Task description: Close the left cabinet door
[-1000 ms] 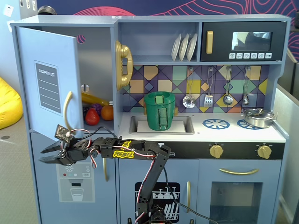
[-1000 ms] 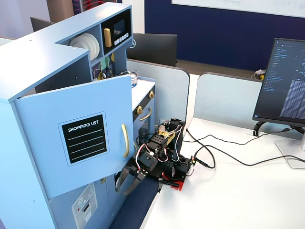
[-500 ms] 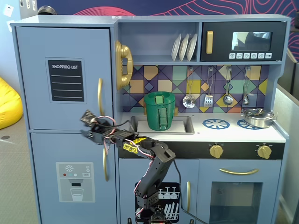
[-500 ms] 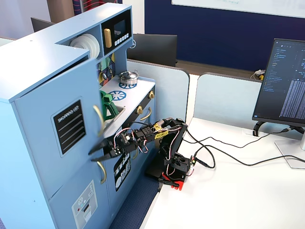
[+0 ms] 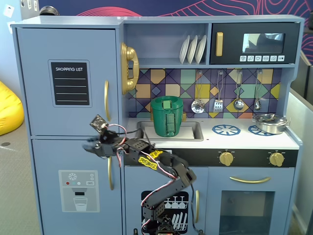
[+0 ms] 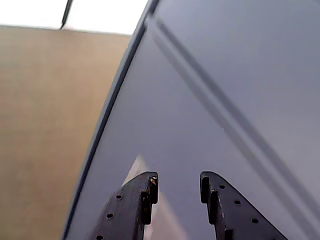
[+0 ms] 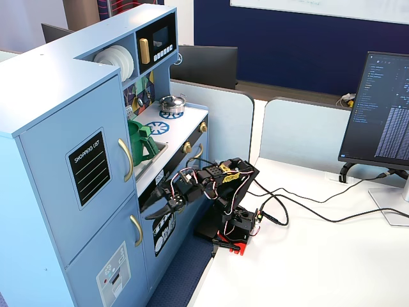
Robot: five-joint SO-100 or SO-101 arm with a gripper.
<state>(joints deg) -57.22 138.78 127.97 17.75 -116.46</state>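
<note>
The left cabinet door [image 5: 68, 49] is light blue with a black "SHOPPING LIST" panel [image 5: 71, 83] and a curved gold handle [image 5: 106, 100]. It lies flush with the cabinet front in both fixed views, and it also shows from the side [image 7: 54, 185]. My gripper [image 5: 90, 146] is open and empty. It hovers just below that door, in front of the top of the lower door with the ice-dispenser graphic [image 5: 78, 191], left of the lower gold handle [image 5: 111, 174]. In the wrist view my gripper [image 6: 179, 182] faces a blue door panel [image 6: 210, 100] close up, jaws apart.
The arm's base [image 7: 233, 230] stands on a white table with cables [image 7: 300, 211] and a monitor [image 7: 383, 109]. A green pot [image 5: 167, 116] sits in the sink, a pan [image 5: 270, 122] on the stove. The dishwasher door [image 5: 166, 205] is behind the arm.
</note>
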